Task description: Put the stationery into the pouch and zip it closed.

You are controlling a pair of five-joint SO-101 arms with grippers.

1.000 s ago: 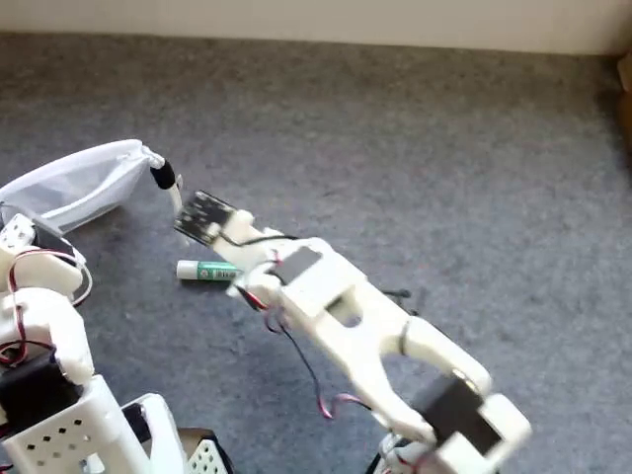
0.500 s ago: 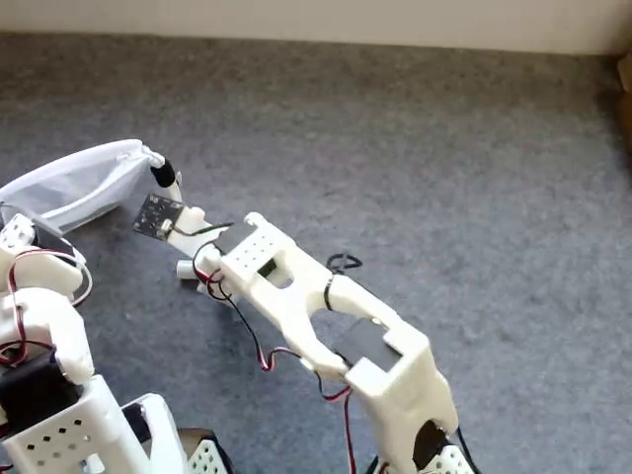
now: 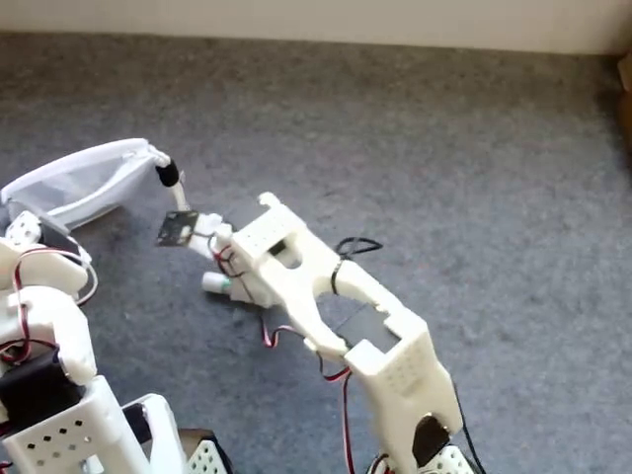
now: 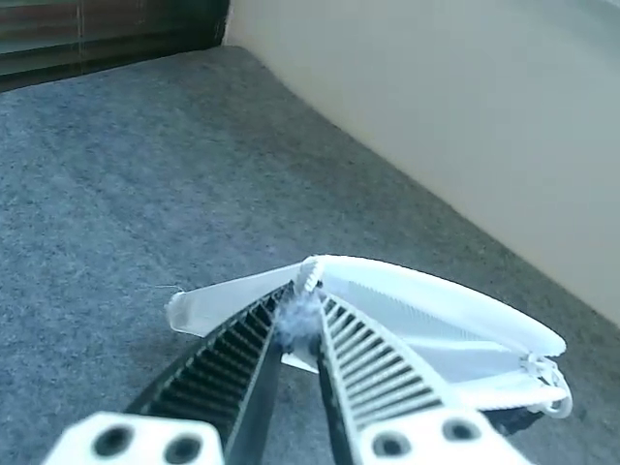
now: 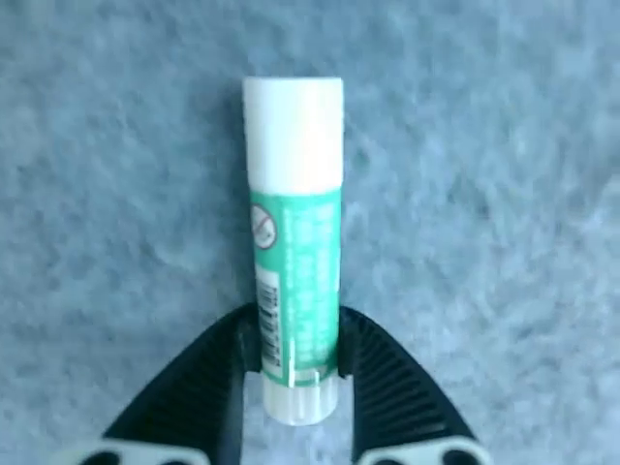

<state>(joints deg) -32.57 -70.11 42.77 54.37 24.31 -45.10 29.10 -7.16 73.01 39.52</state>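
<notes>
High view: the right arm, having drawn back from the pouch, is now crouching over the glue stick, beside the pouch and well short of the grey carpet's far edge; open carpet is lying rightward. Left wrist view: the left gripper is pinching the pouch's rim. Right wrist view: the right gripper is clamping the glue stick's base.

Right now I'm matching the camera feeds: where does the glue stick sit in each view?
High view: glue stick on the carpet, white cap poking out from under the right arm, lower right of the pouch.
Right wrist view: centre of the picture, base between the right gripper's jaws.
Left wrist view: the pouch, pinched in the left gripper's jaws.
Shared landmark: the grey carpet.
</notes>
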